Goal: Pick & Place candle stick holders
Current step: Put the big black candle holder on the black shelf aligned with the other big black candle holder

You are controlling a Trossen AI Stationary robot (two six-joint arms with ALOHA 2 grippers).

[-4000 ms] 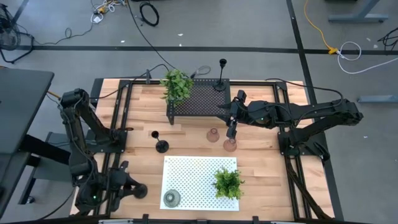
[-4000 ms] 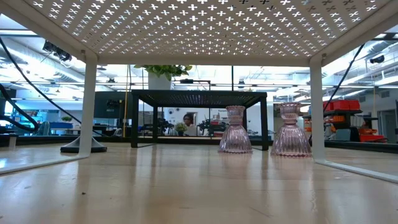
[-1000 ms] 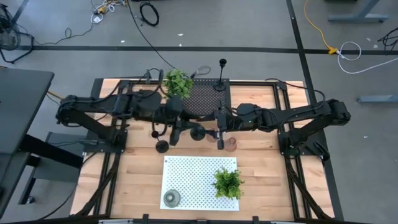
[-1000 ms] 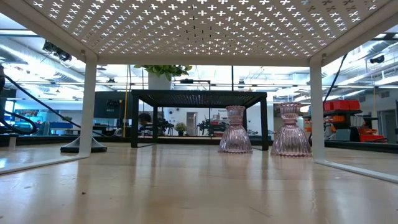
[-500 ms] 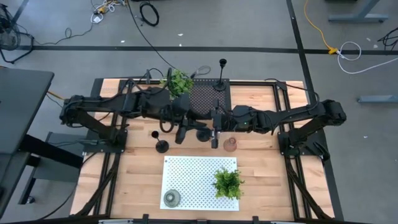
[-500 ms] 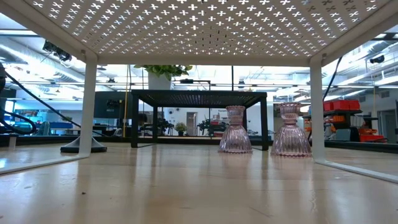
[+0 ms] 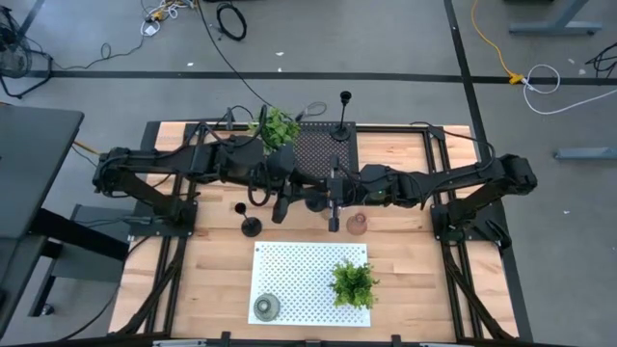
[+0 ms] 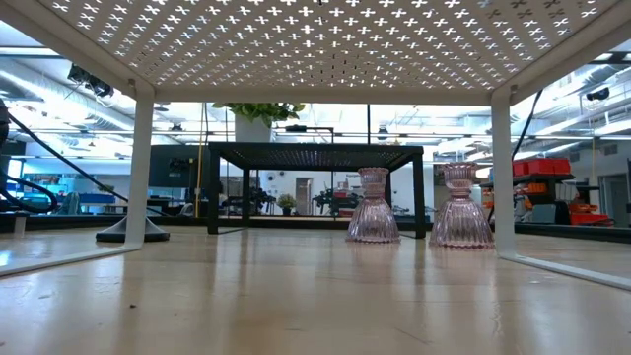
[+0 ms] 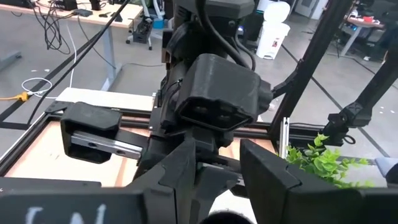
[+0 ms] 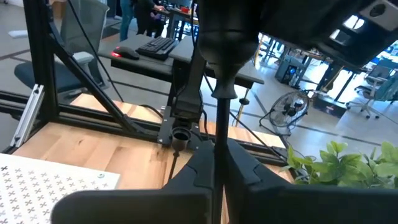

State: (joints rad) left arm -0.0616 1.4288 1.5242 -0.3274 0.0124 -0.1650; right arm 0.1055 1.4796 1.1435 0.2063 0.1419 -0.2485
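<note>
Left gripper (image 7: 281, 206) is being held over mid-surface, fingers partly open and starting to let go of the holder in the right gripper, facing the right arm's wrist at close range. Something pale and round is showing low between its fingers in the left wrist view; what it is cannot be told.

Just to its left, one slim black holder (image 7: 250, 226) is standing free on the surface (image 7: 405, 260).

Right gripper (image 7: 333, 214) is being held almost nose to nose with the left one, fingers closed tight on the thin stem of another slim black holder (image 10: 219, 118), which is being carried upright, cup on top.

Likely a hand-over or a set-down in a crowded spot. To do it well:
- The stem is being kept vertical; any tilt is levered by the base.
- The right fingers should be closed on the stem clear of the left fingers before the left grip is released.
- A pink glass holder (image 7: 357, 225) is standing just beside the right gripper. The second pink holder (image 8: 373, 219) is being hidden under the arms from above, so any descent should be slow.
</note>
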